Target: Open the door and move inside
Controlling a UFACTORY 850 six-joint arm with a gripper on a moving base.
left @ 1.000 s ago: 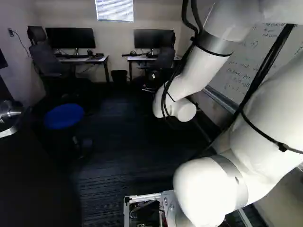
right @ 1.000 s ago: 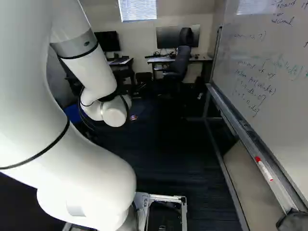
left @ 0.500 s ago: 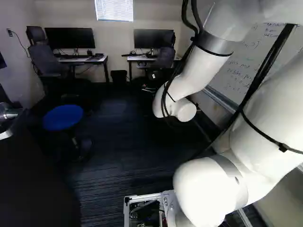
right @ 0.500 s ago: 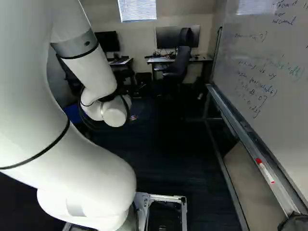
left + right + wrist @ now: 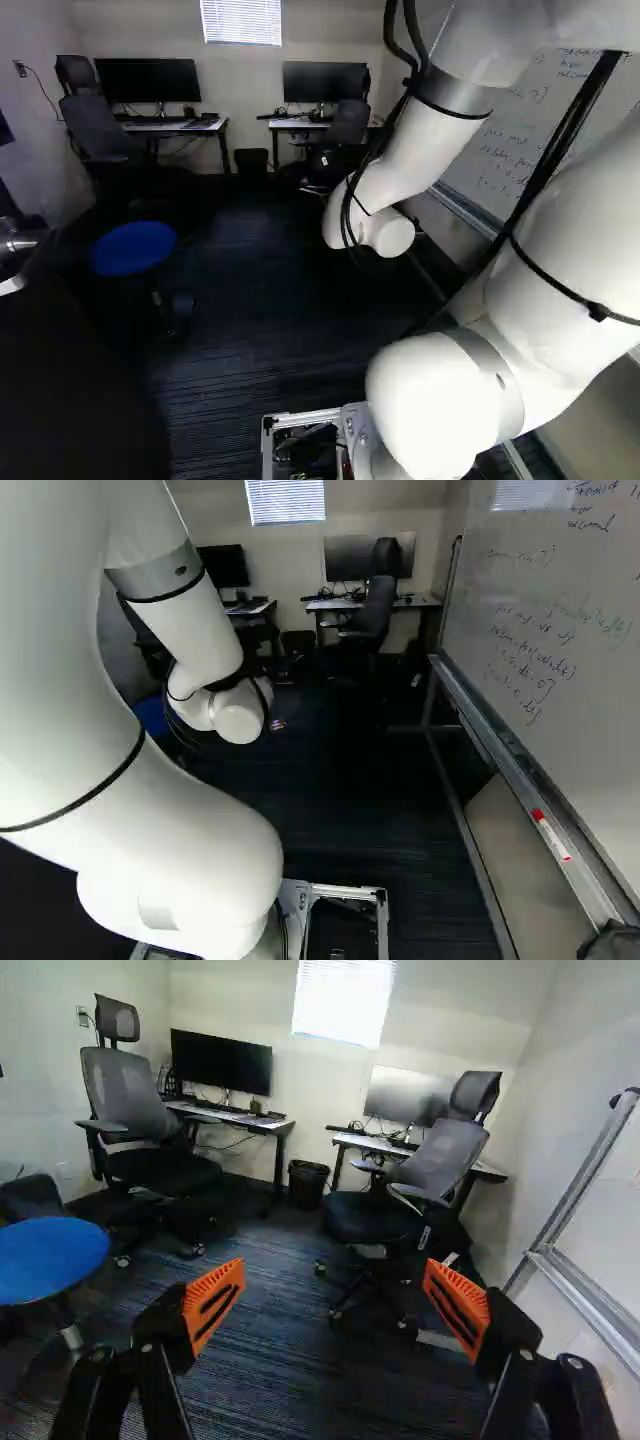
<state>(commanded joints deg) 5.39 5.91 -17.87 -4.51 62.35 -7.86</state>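
Base (image 5: 350, 891) slightly shifted from earlier frame; arm (image 5: 425, 145) pose unchanged. Gripper (image 5: 334, 1266) released, fingers apart. Metal handle (image 5: 14, 241): nine o'clock, left base view.

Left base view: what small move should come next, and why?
I'd probably ease the base a little straight forward. Carpet stretches ahead between the blue stool and the whiteboard, and the open gripper holds nothing. Go slowly: the metal handle shows at the left edge of the left base view.
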